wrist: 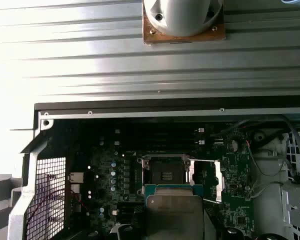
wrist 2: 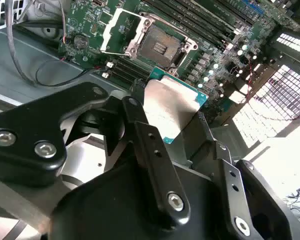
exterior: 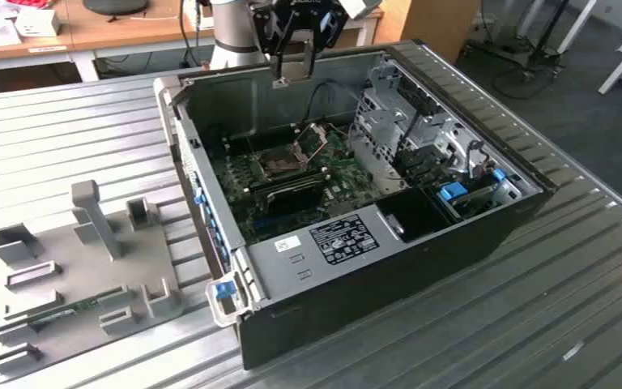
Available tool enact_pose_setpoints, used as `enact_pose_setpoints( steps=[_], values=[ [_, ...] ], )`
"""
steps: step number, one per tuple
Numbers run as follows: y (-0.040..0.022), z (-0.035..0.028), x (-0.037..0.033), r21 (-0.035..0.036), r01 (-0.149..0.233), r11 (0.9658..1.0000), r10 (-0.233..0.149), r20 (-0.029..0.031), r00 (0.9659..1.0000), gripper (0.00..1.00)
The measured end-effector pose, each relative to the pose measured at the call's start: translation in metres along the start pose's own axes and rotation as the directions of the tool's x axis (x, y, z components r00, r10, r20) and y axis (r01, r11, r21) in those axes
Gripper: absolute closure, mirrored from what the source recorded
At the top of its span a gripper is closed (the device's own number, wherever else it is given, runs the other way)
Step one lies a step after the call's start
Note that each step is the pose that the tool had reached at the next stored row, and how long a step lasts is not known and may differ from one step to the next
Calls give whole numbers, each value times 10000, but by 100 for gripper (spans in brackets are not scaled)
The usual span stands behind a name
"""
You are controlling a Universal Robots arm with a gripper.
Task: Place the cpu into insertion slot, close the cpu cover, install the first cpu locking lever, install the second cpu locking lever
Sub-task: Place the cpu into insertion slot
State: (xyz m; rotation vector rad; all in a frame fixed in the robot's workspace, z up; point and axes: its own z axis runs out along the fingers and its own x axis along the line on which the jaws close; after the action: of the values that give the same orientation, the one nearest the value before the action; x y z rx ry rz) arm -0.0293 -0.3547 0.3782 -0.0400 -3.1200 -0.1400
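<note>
Step 1: we find gripper [exterior: 289, 74] clamped on cpu [wrist 2: 172, 105] above insertion slot [wrist 2: 160, 47], cpu cover [wrist 2: 110, 30] open; needs sq. alignment.

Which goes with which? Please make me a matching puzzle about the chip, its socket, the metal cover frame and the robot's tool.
Things:
1. cpu
2. insertion slot
3. cpu cover
4. tool

States:
A. swung open on its hinge
B. shut on the chip
C. empty, dark centre exposed
D. carried in the air, not yet seated

Pairs: 1-D, 2-C, 3-A, 4-B
</note>
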Motion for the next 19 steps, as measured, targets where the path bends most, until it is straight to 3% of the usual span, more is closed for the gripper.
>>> enact_pose_setpoints(
  steps=[19],
  values=[
    [-2, 25, 0, 1, 0, 10000, 0, -1, 10000, 46]
  ],
)
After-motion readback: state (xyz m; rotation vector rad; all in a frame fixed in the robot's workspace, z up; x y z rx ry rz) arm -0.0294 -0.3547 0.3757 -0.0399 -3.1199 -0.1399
